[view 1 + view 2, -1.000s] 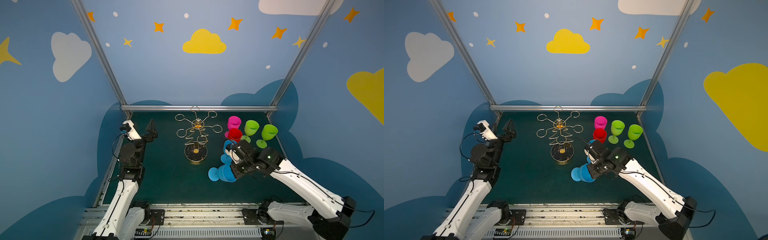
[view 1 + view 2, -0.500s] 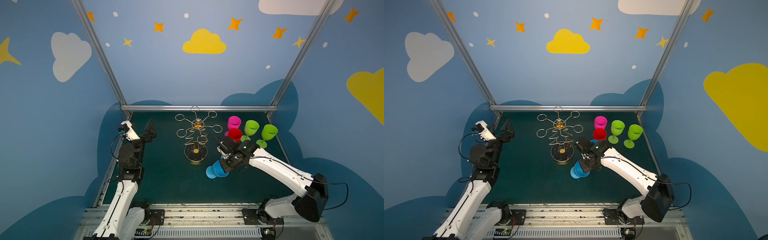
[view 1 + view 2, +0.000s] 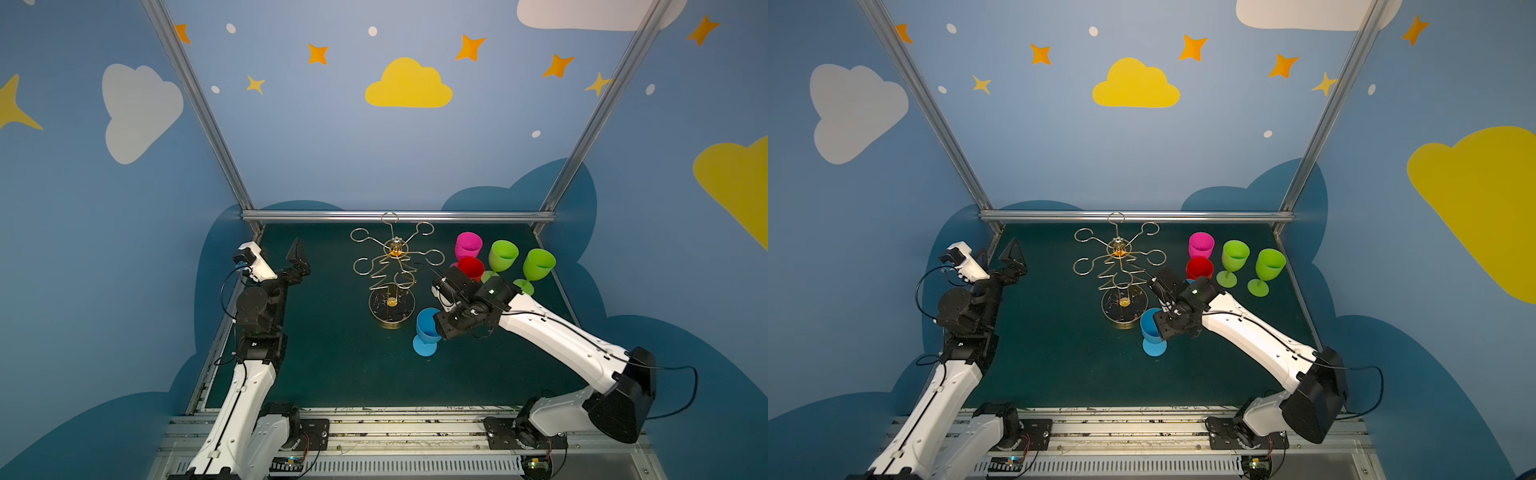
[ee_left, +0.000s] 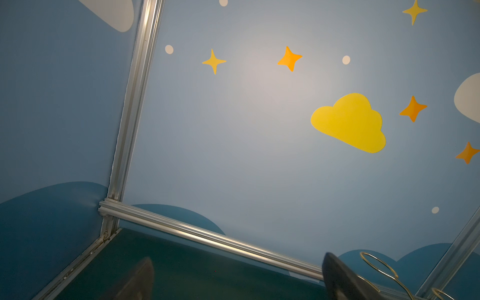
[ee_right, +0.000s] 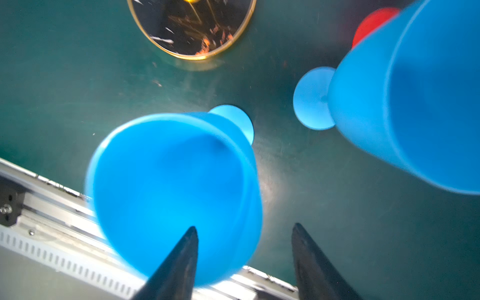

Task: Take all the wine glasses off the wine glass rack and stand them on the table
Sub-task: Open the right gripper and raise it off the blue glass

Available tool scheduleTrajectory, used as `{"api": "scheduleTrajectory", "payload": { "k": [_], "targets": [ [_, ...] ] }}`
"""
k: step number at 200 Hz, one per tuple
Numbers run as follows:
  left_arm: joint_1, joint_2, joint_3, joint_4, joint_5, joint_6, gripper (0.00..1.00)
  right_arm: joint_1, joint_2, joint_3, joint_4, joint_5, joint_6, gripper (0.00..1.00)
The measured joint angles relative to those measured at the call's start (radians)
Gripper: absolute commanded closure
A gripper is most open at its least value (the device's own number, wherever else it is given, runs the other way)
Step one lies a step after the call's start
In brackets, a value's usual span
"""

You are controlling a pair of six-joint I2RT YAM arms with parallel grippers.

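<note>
Flanking blue wine glass (image 5: 171, 197): rack base (image 5: 192, 26), second blue glass (image 5: 415, 104).

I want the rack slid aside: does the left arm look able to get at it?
Probably yes: only bare mat lies between the left gripper and the wine glass rack, and the right gripper is beyond it, at a blue glass.

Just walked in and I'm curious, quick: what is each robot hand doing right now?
Left hand: open, holding nothing.
Right hand: open, fingers either side of the blue glass rim, not clamping it.
</note>
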Motion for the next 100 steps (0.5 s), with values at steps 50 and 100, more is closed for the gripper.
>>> {"api": "scheduleTrajectory", "payload": {
  "k": [50,100],
  "targets": [
    [0.001,0.032,0.012,-0.083,0.006,0.049,0.01,-0.099,-0.289,-0.043,0.124,0.007,-0.077,0.11],
    [-0.041,0.073,-0.100,-0.058,0.078,0.136,0.01,-0.308,-0.645,-0.335,0.387,0.019,-0.193,0.10]
  ]
}}
